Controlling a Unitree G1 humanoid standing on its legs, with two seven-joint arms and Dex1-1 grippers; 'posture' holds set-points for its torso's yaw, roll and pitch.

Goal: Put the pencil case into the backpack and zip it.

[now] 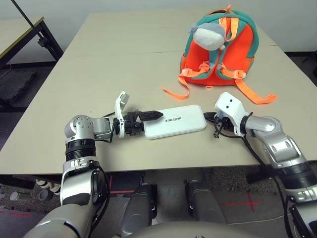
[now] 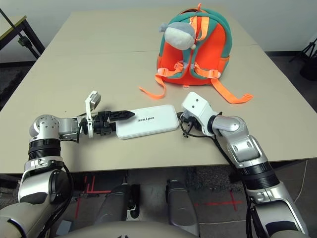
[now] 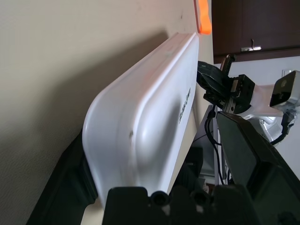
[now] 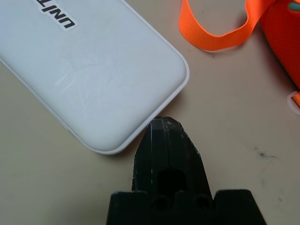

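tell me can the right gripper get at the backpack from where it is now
Probably yes. The right gripper, shut, sits at the pencil case's end, and bare table lies between it and the backpack beyond; only loose orange straps trail there.

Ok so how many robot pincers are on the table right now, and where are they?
2. The left pincer straddles one end of the white pencil case, fingers wide apart. The right pincer, shut, sits at the case's other end, nearer the backpack.

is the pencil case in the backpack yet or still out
Out. The pencil case lies tilted on the table, its left end raised, in front of the backpack and apart from it, between the two pincers.
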